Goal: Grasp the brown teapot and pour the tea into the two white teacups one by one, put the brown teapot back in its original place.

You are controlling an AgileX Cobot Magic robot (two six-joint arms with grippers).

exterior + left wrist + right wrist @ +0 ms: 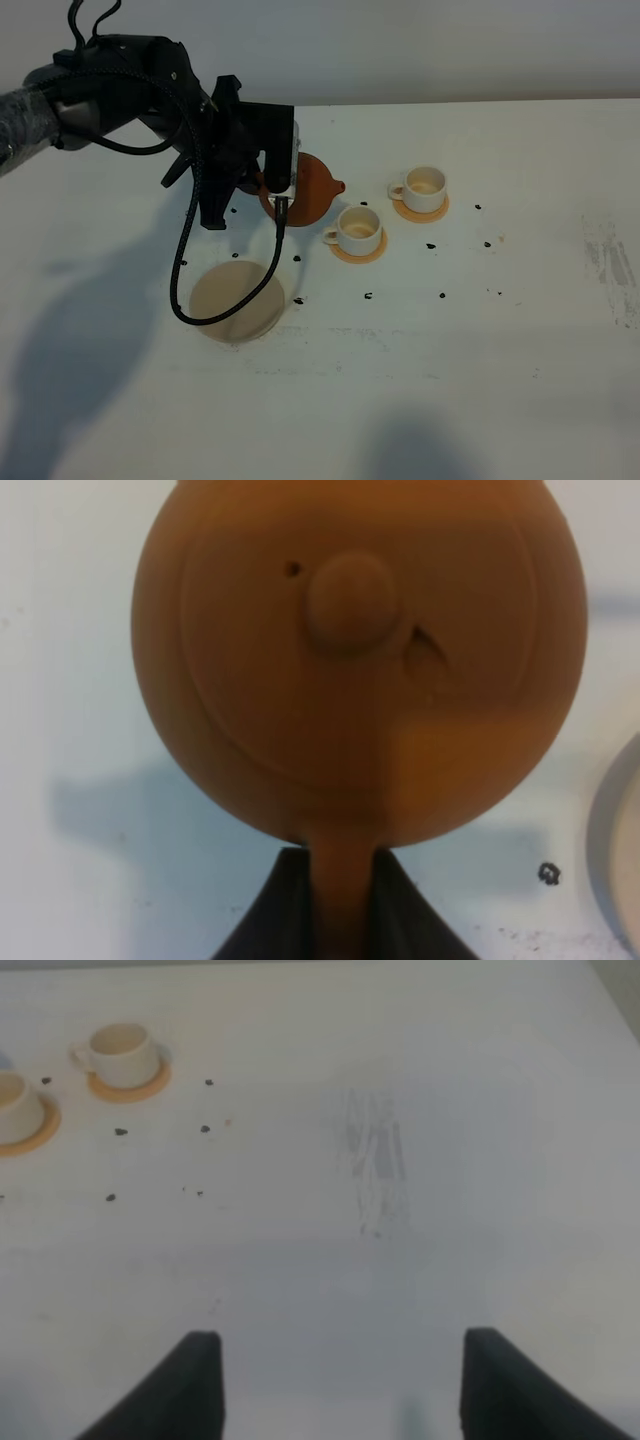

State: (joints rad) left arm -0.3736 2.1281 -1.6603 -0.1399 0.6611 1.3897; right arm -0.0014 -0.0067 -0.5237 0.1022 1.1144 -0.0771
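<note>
1. Right claw (338,1385): showing only in its own wrist view, its two dark fingers (195,1385) standing wide apart over the bare white desk (520,380), holding nothing.
2. Pale-beige coaster (237,300): lying flat at the near left, nothing standing on it; a black cable is looping across it.
3. Black specks (441,296): lying scattered over the desk in front of and around the cups.
4. Nearer white teacup (358,228): sitting upright on its orange-tan coaster (358,253), handle pointing left towards the teapot.
5. Brown teapot (312,190): sitting well off the pale-beige coaster, beyond it and just left of the nearer teacup, spout (338,186) pointing right towards the cups. Its lid (350,670) is sitting in place, knob (348,598) showing.
6. Left claw (275,190): clamping together on the teapot's loop handle (343,890) from the left side.
7. Farther white teacup (425,187): standing upright on its own orange-tan coaster (420,210), right of the spout.
</note>
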